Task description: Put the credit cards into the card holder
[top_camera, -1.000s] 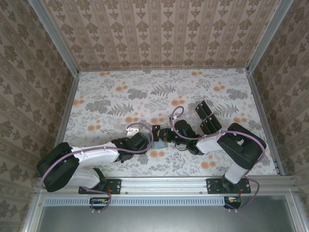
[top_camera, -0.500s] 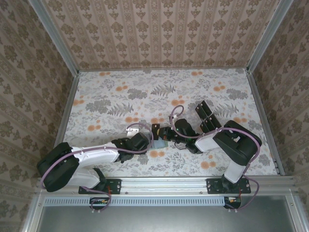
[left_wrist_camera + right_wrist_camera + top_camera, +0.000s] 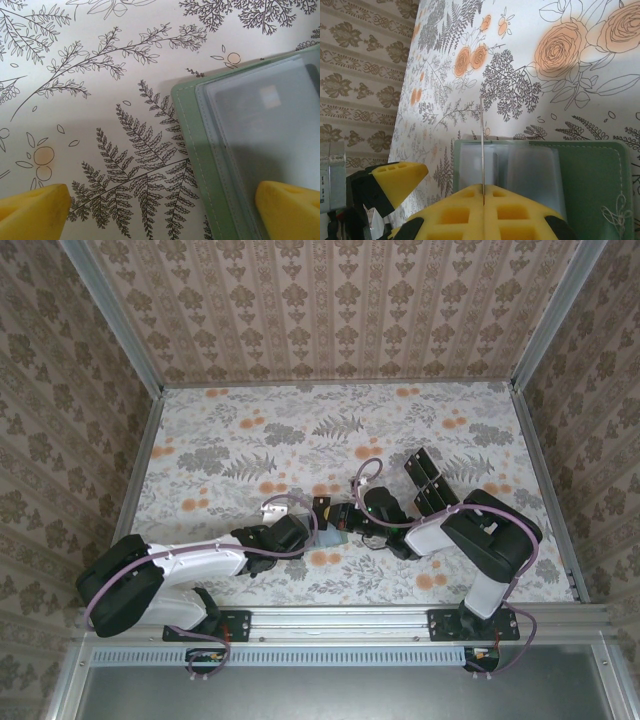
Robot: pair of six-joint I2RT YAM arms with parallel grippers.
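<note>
The card holder [image 3: 260, 130] is a pale green wallet lying open on the floral table, with clear pockets facing up [image 3: 592, 175]. My right gripper [image 3: 484, 192] is shut on one thin credit card [image 3: 482, 140], seen edge-on and standing upright just above the holder's left pockets. In the top view that card [image 3: 321, 510] shows black between the two grippers. My left gripper [image 3: 160, 215] stands open low over the holder's left edge. One of its yellow fingertips [image 3: 292, 210] lies over the holder and the other is over bare table. More black credit cards [image 3: 428, 483] stand at the right.
The table [image 3: 250, 440] carries a floral cloth and is walled in by patterned panels. The two arms meet near the front middle. My left gripper's yellow fingertip [image 3: 395, 182] sits close to the left of the held card.
My right gripper has edged a little to the left with the card. The left arm has not moved.
</note>
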